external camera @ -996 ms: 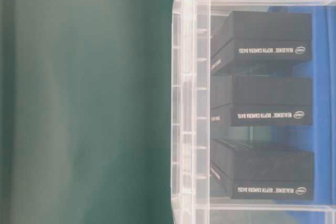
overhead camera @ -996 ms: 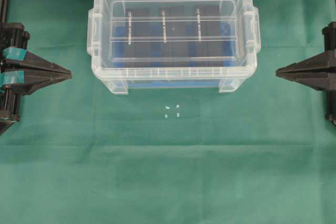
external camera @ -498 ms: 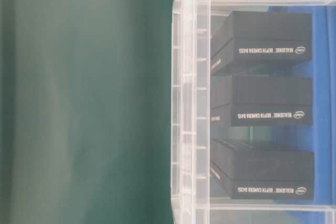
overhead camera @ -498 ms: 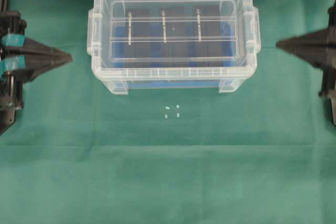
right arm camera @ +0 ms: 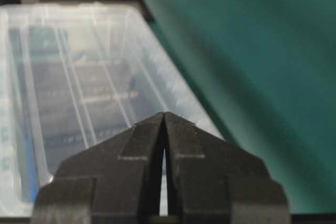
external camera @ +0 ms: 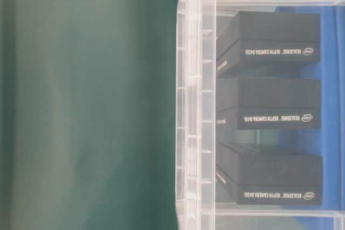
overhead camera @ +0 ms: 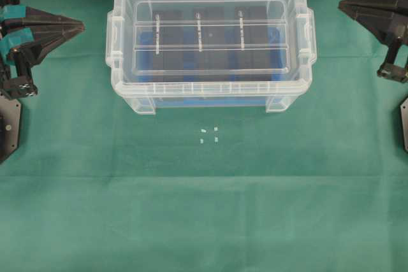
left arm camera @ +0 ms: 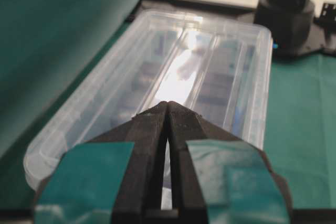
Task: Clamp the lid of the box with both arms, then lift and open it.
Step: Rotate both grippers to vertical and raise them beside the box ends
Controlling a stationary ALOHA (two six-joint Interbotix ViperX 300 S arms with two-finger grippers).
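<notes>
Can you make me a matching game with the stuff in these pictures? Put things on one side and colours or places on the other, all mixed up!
Things:
1. lid
2. cloth
3. left end effector
4. black boxes

Clues:
A. green, spread under everything
B. inside the tub, printed with white words
C. see-through, sitting on top of the tub
D. marked with teal tape, left of the tub

Pairs: 1-C, 2-A, 3-D, 4-B
</notes>
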